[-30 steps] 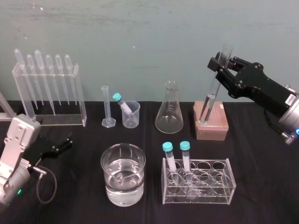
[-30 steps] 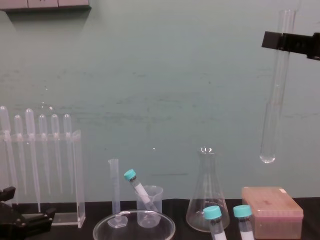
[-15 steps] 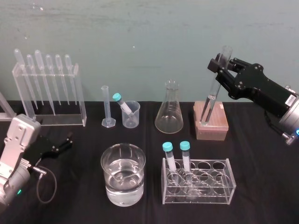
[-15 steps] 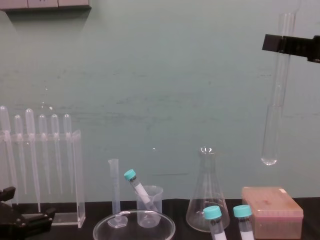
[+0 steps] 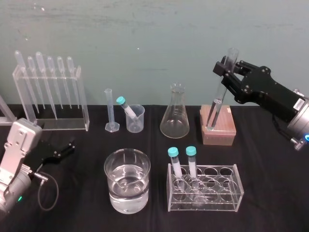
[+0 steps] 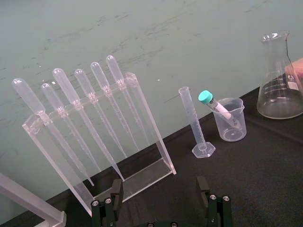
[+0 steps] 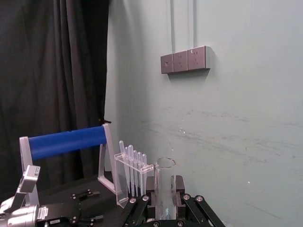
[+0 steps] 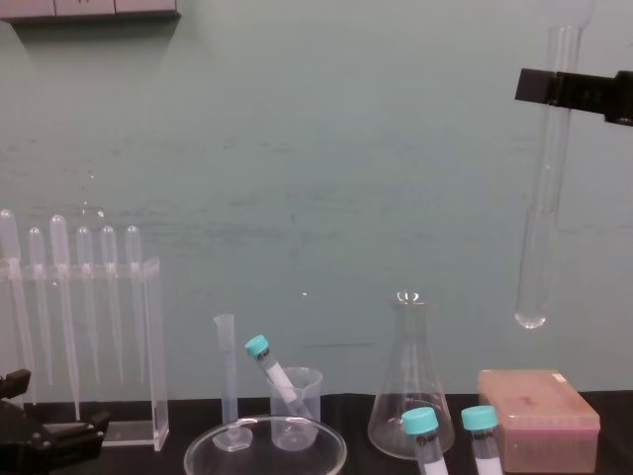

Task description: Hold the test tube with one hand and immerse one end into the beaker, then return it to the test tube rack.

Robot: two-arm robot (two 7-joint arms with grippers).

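Black table (image 5: pixel 270 183): right gripper (image 5: pixel 228 70) fingers (image 8: pixel 539 85) clamp the test tube (image 8: pixel 542 228), airborne in chest view; left gripper (image 5: pixel 66 149) gapes.

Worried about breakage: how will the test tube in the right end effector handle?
Thin clear glass: the test tube is probably light, stiff, fragile. The right end effector grips it near the top; smooth glass might slip. Rounded end: likely cannot stand alone. The left end effector idles near the pipette rack.
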